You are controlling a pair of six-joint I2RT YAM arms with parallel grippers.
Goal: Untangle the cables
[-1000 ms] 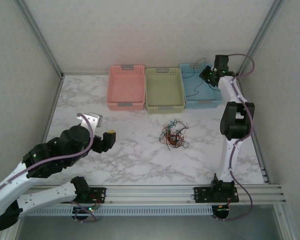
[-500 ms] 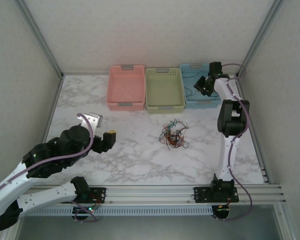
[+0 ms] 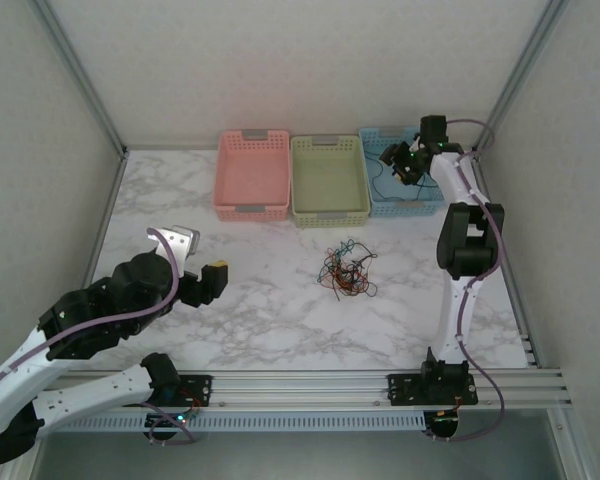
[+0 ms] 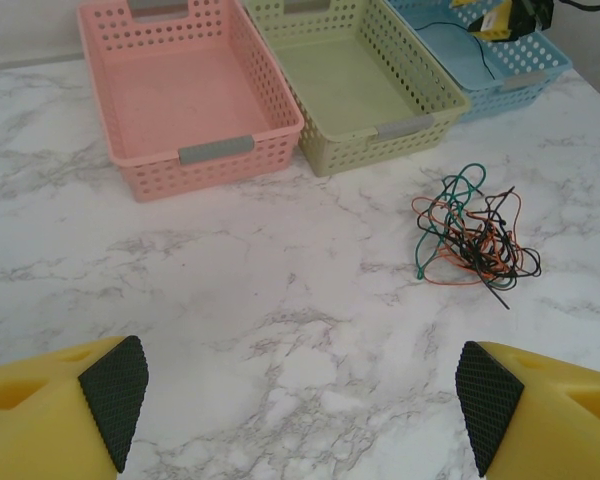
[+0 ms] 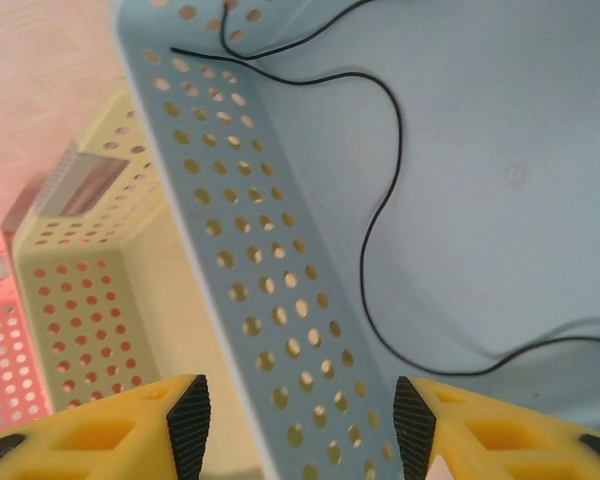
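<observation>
Right fingers (image 5: 188, 415): apart, nothing held, poised above the wall of the blue basket (image 5: 250, 260).
Left fingers (image 4: 115, 395): spread wide, empty, high over the desk (image 4: 260, 320).
Black cable (image 5: 378, 190): one loose strand curved across the blue basket floor, one end crossing the rim.
Step in hand: judged a drop-off. Raise the right arm straight up so the strand does not snag.
Cables (image 4: 468, 238): knotted clump of green, red-orange and black wire on the desk, near the green basket (image 4: 340, 80).
Next grasp: pinch one outer loop only and pull slowly.

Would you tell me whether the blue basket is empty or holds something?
Not empty: one thin black cable lies loosely curved on the floor of the blue basket.
</observation>
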